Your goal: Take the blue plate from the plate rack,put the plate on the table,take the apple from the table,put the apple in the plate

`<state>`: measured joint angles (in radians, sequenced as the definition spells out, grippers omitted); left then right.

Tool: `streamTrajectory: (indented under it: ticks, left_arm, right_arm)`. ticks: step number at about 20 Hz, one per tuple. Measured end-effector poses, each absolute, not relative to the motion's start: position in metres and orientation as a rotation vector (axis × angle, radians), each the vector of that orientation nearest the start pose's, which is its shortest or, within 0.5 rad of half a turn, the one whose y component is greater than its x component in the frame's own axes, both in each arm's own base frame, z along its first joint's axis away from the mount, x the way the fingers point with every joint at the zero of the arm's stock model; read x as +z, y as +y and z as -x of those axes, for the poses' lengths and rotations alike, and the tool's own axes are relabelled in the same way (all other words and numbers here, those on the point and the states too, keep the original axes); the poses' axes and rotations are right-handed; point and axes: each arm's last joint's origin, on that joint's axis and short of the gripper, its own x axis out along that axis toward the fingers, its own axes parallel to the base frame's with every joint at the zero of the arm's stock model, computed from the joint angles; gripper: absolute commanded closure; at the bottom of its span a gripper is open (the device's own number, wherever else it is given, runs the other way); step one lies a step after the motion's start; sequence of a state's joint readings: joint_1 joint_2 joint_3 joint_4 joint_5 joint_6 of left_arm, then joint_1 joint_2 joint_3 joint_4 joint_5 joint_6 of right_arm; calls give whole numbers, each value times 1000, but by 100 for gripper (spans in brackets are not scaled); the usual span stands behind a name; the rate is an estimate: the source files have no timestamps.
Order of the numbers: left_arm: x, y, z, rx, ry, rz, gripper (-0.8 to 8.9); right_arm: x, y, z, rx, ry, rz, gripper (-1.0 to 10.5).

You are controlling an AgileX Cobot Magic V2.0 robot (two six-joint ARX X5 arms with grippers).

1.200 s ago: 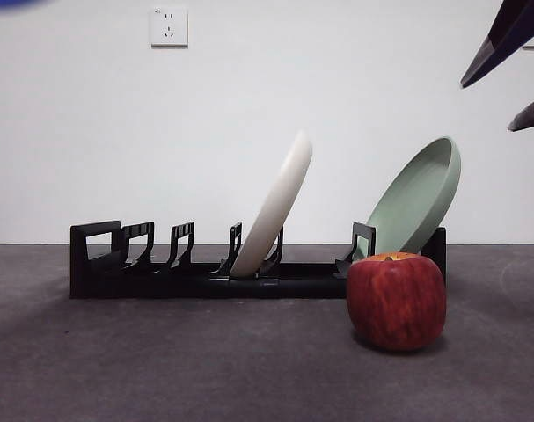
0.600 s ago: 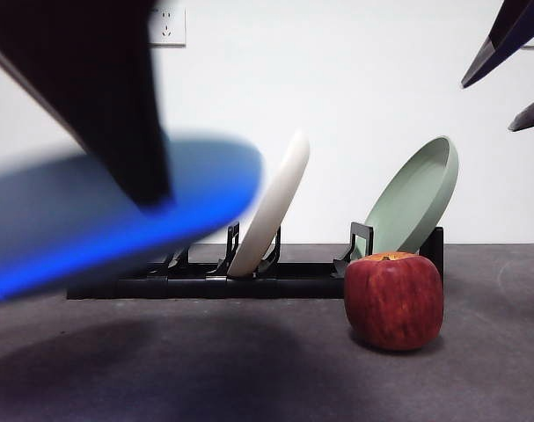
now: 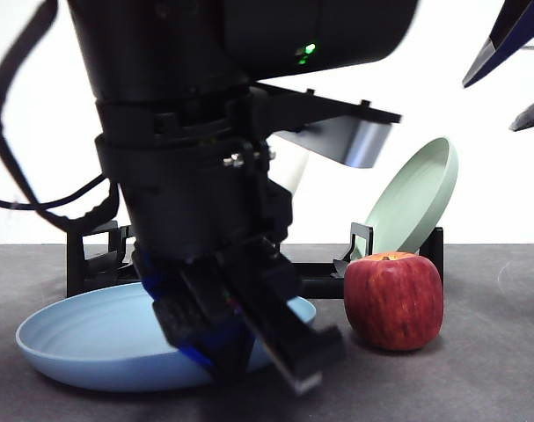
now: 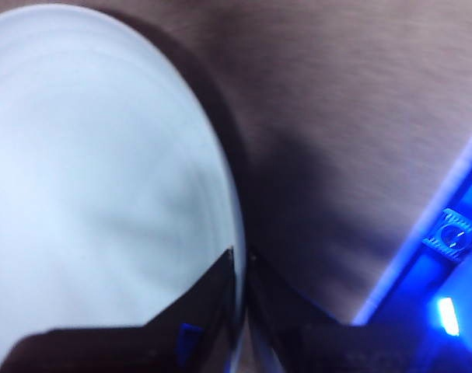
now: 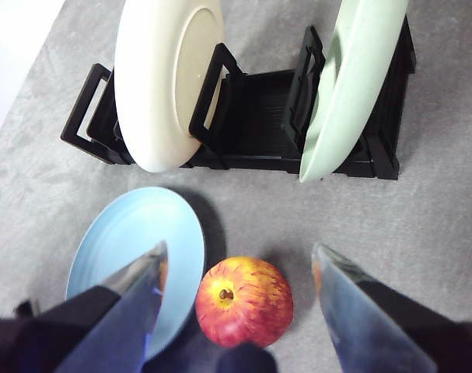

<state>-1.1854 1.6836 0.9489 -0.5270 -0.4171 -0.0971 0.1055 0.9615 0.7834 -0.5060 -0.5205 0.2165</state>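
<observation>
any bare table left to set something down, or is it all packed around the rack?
Bare table lies beside the apple, away from the blue plate, in front of the plate rack. It is crowded between apple and blue plate, where the left gripper clamps the rim. The open right gripper hangs above the apple.

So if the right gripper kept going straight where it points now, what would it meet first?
Probably the big red apple: it lies between the open jaws of the right gripper, straight ahead, with the round light-blue plate off to one side. How far is unclear.
</observation>
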Motion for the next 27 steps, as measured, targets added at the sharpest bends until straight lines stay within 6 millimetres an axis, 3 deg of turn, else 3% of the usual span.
streamTrajectory:
  ticks: [1, 4, 5, 10, 11, 13, 15, 18, 22, 24, 27]
  left_arm:
    - [157, -273, -128, -623, 935, -814, 787]
    - [157, -270, -136, -679, 1001, -747, 417]
    - [157, -269, -138, -681, 1007, -738, 360]
    - [175, -274, -138, -714, 1042, -702, 360]
    - [189, -277, -139, -727, 1018, -678, 360]
    - [234, -281, -141, -759, 911, -588, 360]
    - [286, -276, -140, -773, 770, -486, 360]
    - [358, -250, -136, -711, 560, -384, 361]
    - [438, -183, -126, -557, 350, -288, 374]
    - [462, -148, -115, -478, 287, -244, 374]
    - [478, -95, -90, -357, 226, -205, 374]
  right_arm:
    - [277, 35, -190, 526, 744, -344, 631]
    - [277, 35, -190, 529, 744, -345, 631]
    - [277, 35, -190, 529, 745, -346, 630]
    - [277, 36, -190, 569, 744, -350, 624]
    - [277, 36, -189, 586, 743, -343, 604]
    - [277, 41, -188, 619, 738, -309, 495]
    - [278, 49, -186, 662, 740, -275, 463]
    - [279, 66, -182, 704, 737, -194, 463]
    - [287, 94, -177, 668, 761, -9, 371]
    - [290, 111, -181, 646, 798, 93, 371]
    - [281, 142, -196, 636, 853, 235, 372]
